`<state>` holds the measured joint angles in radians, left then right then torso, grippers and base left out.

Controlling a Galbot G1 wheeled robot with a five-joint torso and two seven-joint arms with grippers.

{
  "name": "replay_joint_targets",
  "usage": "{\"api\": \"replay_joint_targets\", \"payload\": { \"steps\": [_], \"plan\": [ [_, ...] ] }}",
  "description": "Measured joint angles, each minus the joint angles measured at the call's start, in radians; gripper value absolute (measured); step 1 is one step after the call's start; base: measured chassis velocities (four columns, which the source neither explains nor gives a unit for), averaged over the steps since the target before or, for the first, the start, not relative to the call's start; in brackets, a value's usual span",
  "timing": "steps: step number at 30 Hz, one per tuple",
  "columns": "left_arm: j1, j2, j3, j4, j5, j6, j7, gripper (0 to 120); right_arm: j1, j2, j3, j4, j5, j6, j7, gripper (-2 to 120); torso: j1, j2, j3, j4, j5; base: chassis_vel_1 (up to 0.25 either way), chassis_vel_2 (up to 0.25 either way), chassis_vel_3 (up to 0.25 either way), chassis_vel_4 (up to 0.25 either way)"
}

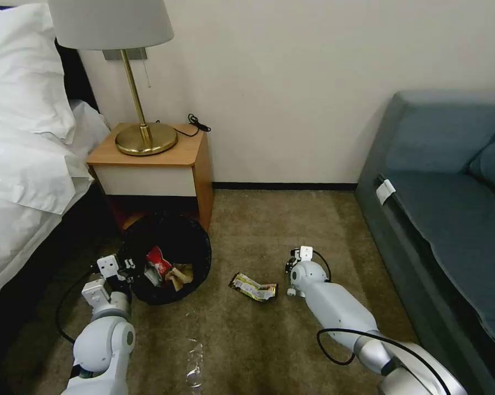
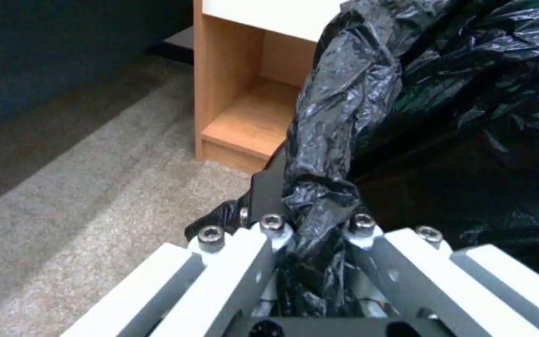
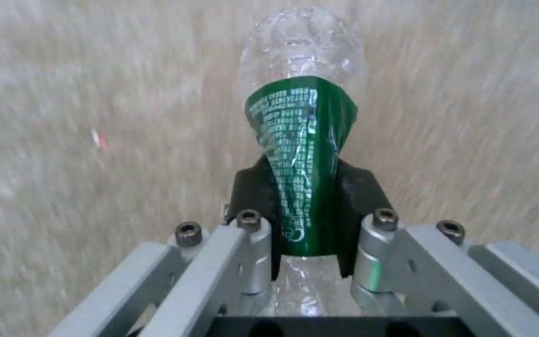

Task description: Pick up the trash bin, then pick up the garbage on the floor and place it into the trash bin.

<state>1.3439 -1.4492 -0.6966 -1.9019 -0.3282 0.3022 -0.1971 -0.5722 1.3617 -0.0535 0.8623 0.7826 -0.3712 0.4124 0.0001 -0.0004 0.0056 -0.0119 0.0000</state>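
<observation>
Trash bin (image 1: 168, 258) sits by the nightstand (image 1: 159, 164), left pincer (image 2: 312, 234) clenched on its bag rim. Right pincer (image 3: 307, 220) grips the green-labelled bottle (image 3: 301, 154) above the floor (image 1: 269, 340). Best carried level over the bin mouth before releasing; dark-and-gold wrapper (image 1: 253, 287) lies between.

left hand (image 2: 310, 224): clamped, arm low | right hand (image 3: 304, 210): clamped, arm reaching forward

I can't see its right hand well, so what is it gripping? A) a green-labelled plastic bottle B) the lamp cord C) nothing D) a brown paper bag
A: in the right wrist view the right gripper has its fingers closed on either side of the bottle, clear plastic with a green label.
</observation>
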Motion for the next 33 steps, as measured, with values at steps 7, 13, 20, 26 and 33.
{"api": "replay_joint_targets", "payload": {
  "steps": [7, 13, 20, 26, 33],
  "plan": [
    [-0.010, 0.004, 0.025, 0.019, -0.011, 0.000, 0.001, 3, -0.037, -0.061, 0.051, 0.199, -0.171, 0.137, -0.029, 14, 0.000, 0.000, 0.000, -0.0003, -0.0001, 0.000, 0.000, 0.000, 0.000],
    [-0.021, 0.005, 0.033, 0.032, -0.017, -0.002, 0.003, 3, -0.053, -0.056, 0.050, 0.336, -0.250, 0.267, -0.019, 14, 0.000, 0.000, 0.000, -0.0003, -0.0002, 0.000, 0.000, 0.000, 0.000],
    [-0.021, 0.010, 0.026, 0.042, -0.028, -0.008, 0.007, 3, -0.050, -0.041, -0.056, 0.522, -0.251, 0.325, 0.012, 14, 0.000, 0.000, 0.000, 0.0000, -0.0001, 0.000, 0.000, 0.000, 0.000],
    [-0.023, 0.003, 0.029, 0.051, -0.029, -0.013, 0.009, 3, -0.015, -0.025, -0.190, 0.634, -0.234, 0.366, 0.063, 14, 0.000, 0.000, 0.000, 0.0002, -0.0003, 0.000, 0.000, 0.000, 0.000],
    [-0.030, -0.005, 0.031, 0.051, -0.024, -0.013, 0.010, 3, 0.009, -0.010, -0.315, 0.770, -0.203, 0.343, 0.118, 14, 0.000, 0.000, 0.000, 0.0000, -0.0004, 0.000, 0.000, 0.000, 0.000]
  ]
}}
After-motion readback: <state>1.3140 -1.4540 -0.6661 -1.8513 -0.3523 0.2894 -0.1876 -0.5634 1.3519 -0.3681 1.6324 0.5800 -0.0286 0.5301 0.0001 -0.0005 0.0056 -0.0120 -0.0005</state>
